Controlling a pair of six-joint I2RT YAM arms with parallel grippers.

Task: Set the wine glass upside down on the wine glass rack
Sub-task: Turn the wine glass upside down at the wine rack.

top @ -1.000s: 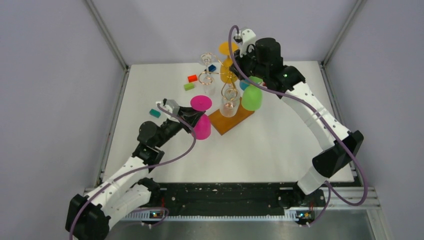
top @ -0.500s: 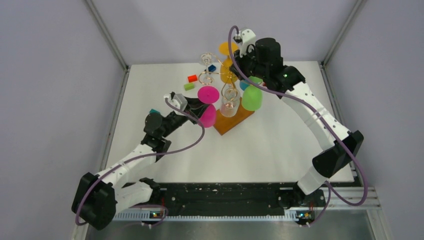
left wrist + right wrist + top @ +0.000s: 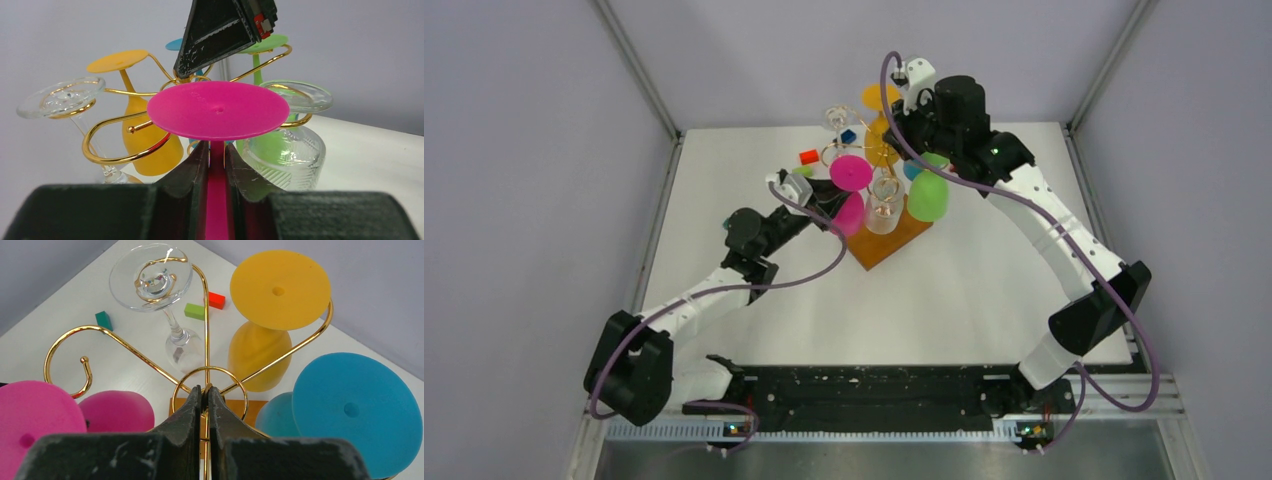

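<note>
The gold wire rack (image 3: 872, 160) stands on its orange-brown wooden base (image 3: 894, 238) at the table's back middle. My left gripper (image 3: 832, 197) is shut on the stem of a pink wine glass (image 3: 851, 174), held upside down with its foot up, right at a free curled arm (image 3: 70, 347) of the rack. In the left wrist view the pink foot (image 3: 218, 109) sits above my fingers (image 3: 196, 165). My right gripper (image 3: 205, 391) is shut on the rack's gold centre post (image 3: 206, 440) from above. Clear, yellow, green and blue glasses hang on the rack.
Small blocks lie on the table behind and left of the rack: red (image 3: 808, 156), green (image 3: 802, 172) and a teal one (image 3: 104, 320). Hanging glasses (image 3: 928, 196) crowd the rack on all sides. Enclosure walls stand at the back and sides.
My left arm has carried the pink glass a little farther back, to the rack's curled arm. The right arm has not moved.
</note>
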